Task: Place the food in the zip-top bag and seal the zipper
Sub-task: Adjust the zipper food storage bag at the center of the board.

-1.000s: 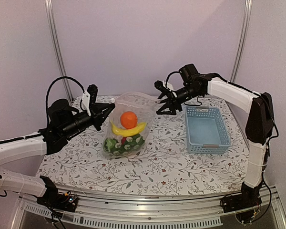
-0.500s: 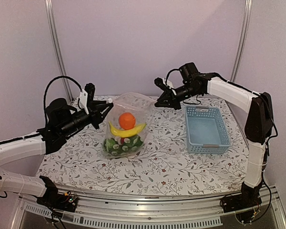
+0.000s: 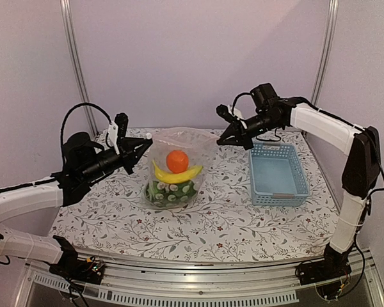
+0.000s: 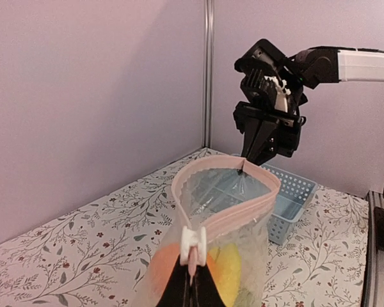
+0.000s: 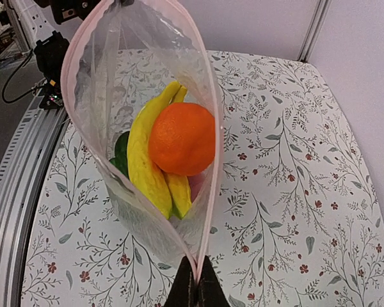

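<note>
The clear zip-top bag [image 3: 176,167] hangs upright between both arms, mouth open. Inside lie the food pieces: an orange [image 5: 181,139] on yellow bananas [image 5: 144,160], with dark green pieces [image 3: 169,192] below. The pink zipper [image 4: 227,216] curves round the mouth in an open loop. My left gripper [image 4: 193,276] is shut on the zipper's end just below the white slider [image 4: 193,245]. Across the mouth, my right gripper [image 5: 195,283] is shut on the opposite end of the zipper [image 5: 208,192], and shows in the left wrist view as the right gripper [image 4: 246,165].
A light-blue plastic basket [image 3: 278,174] stands on the flowered tablecloth [image 3: 230,217] right of the bag, below the right arm. Metal posts [image 3: 75,64] and pale walls close the back. The table's front rail [image 3: 198,288] runs along the near edge.
My right gripper closed on the bag's far corner and drew it rightward. The bag shifted right and its mouth stretched longer. The left arm stayed about where it was.
</note>
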Controlling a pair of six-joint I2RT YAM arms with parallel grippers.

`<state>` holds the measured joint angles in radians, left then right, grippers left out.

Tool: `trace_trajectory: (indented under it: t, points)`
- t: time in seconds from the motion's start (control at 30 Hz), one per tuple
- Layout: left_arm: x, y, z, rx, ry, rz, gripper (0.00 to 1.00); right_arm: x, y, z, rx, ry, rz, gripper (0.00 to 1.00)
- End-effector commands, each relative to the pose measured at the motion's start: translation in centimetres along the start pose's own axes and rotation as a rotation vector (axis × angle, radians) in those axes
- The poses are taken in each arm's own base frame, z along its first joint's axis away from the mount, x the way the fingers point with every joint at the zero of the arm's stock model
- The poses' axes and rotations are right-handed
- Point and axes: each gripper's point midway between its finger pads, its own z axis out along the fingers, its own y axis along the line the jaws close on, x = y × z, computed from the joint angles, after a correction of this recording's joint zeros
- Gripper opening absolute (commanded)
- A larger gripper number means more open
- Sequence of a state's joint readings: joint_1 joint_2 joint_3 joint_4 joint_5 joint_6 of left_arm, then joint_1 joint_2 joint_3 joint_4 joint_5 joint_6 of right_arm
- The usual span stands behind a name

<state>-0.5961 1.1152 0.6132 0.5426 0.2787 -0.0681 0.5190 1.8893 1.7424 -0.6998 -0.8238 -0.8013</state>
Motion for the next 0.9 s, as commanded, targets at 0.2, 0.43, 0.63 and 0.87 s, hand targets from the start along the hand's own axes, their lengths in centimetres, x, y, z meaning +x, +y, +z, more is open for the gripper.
trace_trajectory:
  t: [0.2,0.43,0.63,0.87]
  points:
    - [-1.2,-3.1,1.1,0.226,-0.004,-0.039,0.0,0.8,1.2,-5.2,0.122,0.084,-0.042,0.0]
    - [-1.4,-2.9,2.1,0.236,-0.028,-0.072,0.0,2.9,1.0,-7.5,0.155,0.107,0.011,0.0]
    - [-2.1,-2.9,2.6,0.245,-0.053,-0.081,0.0,3.8,1.9,-8.0,0.146,0.115,0.017,0.0]
    - [-3.3,-4.2,3.6,0.288,-0.035,-0.064,0.0,-0.3,3.5,-9.6,0.084,0.051,0.02,0.4]
